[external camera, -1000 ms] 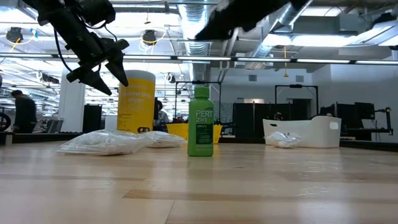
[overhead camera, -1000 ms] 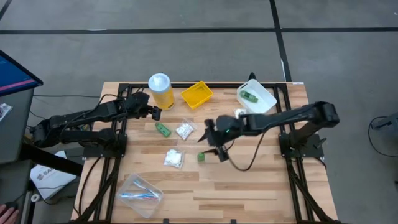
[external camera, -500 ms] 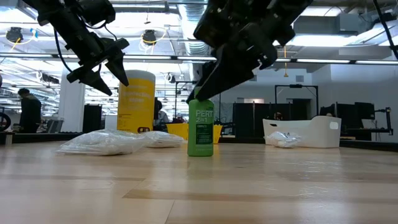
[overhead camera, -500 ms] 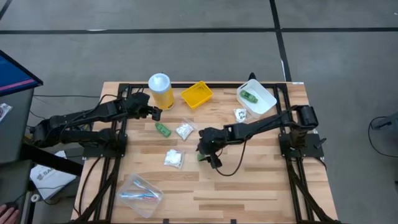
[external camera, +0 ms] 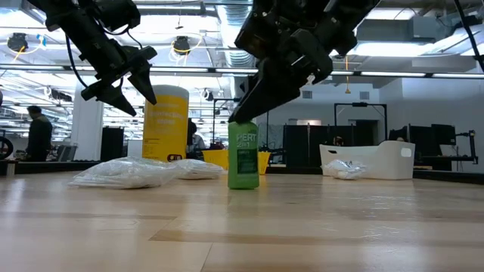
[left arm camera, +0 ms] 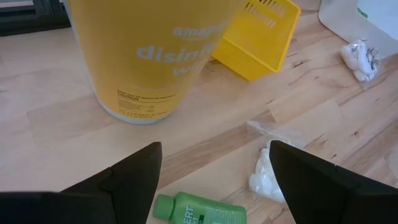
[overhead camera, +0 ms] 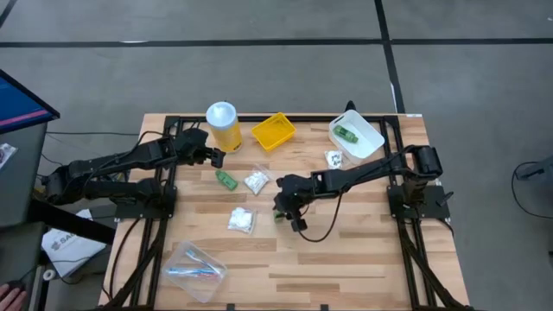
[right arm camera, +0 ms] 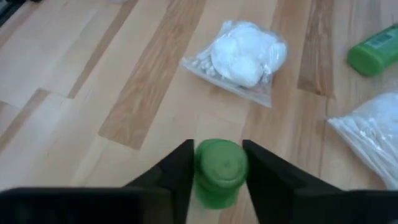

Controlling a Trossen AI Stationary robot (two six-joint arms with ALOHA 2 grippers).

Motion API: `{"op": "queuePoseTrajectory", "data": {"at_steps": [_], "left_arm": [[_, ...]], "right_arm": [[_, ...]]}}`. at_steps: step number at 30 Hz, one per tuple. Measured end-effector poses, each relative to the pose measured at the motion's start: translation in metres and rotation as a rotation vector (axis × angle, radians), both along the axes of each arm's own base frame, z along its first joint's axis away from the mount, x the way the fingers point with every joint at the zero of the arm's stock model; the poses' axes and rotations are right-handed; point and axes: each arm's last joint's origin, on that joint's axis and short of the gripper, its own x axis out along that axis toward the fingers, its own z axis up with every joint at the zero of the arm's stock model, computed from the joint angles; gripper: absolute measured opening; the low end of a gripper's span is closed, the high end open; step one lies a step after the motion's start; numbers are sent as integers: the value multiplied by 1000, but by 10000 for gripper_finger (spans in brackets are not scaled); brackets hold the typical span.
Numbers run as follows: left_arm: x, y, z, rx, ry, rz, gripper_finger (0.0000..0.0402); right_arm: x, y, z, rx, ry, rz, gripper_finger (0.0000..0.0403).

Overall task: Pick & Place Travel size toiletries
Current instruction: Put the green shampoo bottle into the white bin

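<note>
Green bottle (right arm camera: 220, 171) upright, apparently clamped by lowered right gripper (right arm camera: 216, 174).

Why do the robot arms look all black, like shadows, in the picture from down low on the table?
In the low view, bright ceiling lights shine from behind, so the right gripper over the green bottle and the left gripper show as dark silhouettes. In the high view the light is even, and in the right wrist view the bottle's cap looks soft because it is so close.

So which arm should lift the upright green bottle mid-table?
Right. The right gripper already has its jaws on either side of the upright green bottle; the left gripper hovers open near the yellow jar.
</note>
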Motion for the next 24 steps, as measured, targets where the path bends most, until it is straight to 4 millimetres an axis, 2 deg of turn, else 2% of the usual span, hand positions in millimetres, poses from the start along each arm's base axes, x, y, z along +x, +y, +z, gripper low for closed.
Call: {"op": "queuePoseTrajectory", "data": {"at_steps": [3,7,9,12,15,19,22,24], "left_arm": [[0,0,0,1,1,-1,294],[0,0,0,1,1,-1,294],[0,0,0,2,1,-2,294],[0,0,0,2,1,-2,294],[0,0,0,2,1,-2,294],[0,0,0,2,1,-2,294],[0,0,0,5,4,-5,294],[0,0,0,8,7,-9,294]], "right_arm": [[0,0,0,-6,0,6,83],[-1,0,4,-14,-21,17,84],[-3,-1,15,-10,-54,7,84],[-12,-14,44,-16,-116,-59,84],[-31,-40,81,-71,-180,-172,84],[-69,-85,121,-182,-224,-412,84],[-100,-120,143,-253,-240,-632,84],[-119,-142,151,-286,-224,-775,84]]}}
